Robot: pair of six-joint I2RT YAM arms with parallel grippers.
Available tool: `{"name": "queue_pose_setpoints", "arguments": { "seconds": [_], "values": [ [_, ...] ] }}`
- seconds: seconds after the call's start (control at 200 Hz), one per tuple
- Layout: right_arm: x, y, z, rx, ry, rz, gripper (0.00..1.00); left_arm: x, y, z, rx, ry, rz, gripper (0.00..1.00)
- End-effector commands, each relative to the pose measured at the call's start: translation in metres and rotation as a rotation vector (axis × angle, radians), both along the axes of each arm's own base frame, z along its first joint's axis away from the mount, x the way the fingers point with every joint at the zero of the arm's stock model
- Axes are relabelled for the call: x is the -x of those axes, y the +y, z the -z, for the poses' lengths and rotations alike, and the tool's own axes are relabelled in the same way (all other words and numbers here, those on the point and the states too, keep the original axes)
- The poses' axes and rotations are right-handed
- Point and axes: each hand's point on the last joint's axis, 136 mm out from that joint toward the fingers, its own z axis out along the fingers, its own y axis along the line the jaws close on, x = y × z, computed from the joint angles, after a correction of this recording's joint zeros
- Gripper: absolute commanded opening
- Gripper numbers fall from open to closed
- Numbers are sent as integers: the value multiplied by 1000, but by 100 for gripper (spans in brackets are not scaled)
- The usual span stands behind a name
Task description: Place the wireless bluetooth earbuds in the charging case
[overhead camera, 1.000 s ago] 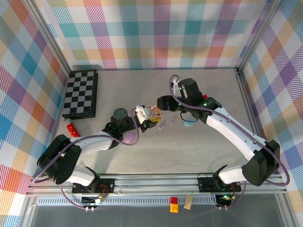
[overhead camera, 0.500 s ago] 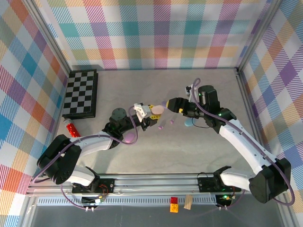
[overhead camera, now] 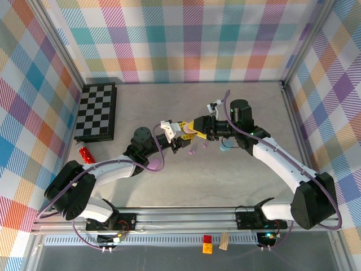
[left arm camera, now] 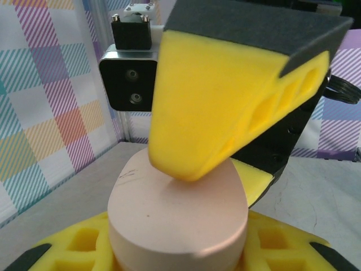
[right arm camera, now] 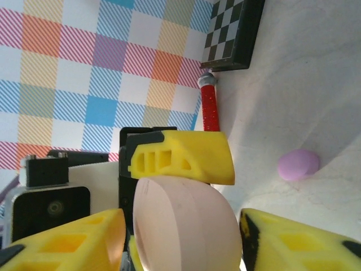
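Over the middle of the table (overhead camera: 169, 101), our left claw (left arm camera: 177, 251) clamps the case (left arm camera: 169, 209). The right claw (right arm camera: 183, 243) straddles it, and we cannot tell whether it grips. Two lilac earbuds (overhead camera: 192, 152) lie on the surface beside them. They look light, slick and tiny, so we'd pinch across the body.

The pink charging case (left arm camera: 177, 226) runs off the bottom edge of the left wrist view, its far rim covered by a yellow finger (left arm camera: 225, 101) of the right pincer (overhead camera: 192, 129). From above, the two earbuds (overhead camera: 192, 151) are small but visible. The pale blue case (overhead camera: 224, 148) is half hidden under the right arm (overhead camera: 271, 155).
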Motion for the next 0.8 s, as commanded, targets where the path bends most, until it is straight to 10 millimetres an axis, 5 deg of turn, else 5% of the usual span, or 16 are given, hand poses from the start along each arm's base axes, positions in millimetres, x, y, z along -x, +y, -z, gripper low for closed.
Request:
{"name": "queue_pose_setpoints", "arguments": {
  "seconds": [0.0,0.205,0.365,0.575,0.69,0.795],
  "values": [
    [0,3,-7,-35,-19,-17,46,8,-3,-22,38,-54,31,32],
    [-2,1,0,-28,-6,3,24,8,-1,-18,30,-51,22,32],
    [-8,-7,7,-1,-14,56,16,6,2,-18,33,-50,1,36],
    [-28,-41,50,126,20,230,15,11,12,4,-29,-3,-30,89],
    [-37,-55,82,190,75,295,15,17,27,24,-78,50,-72,100],
    [-47,-61,110,239,123,333,16,20,42,42,-125,114,-113,100]
  ]
}}
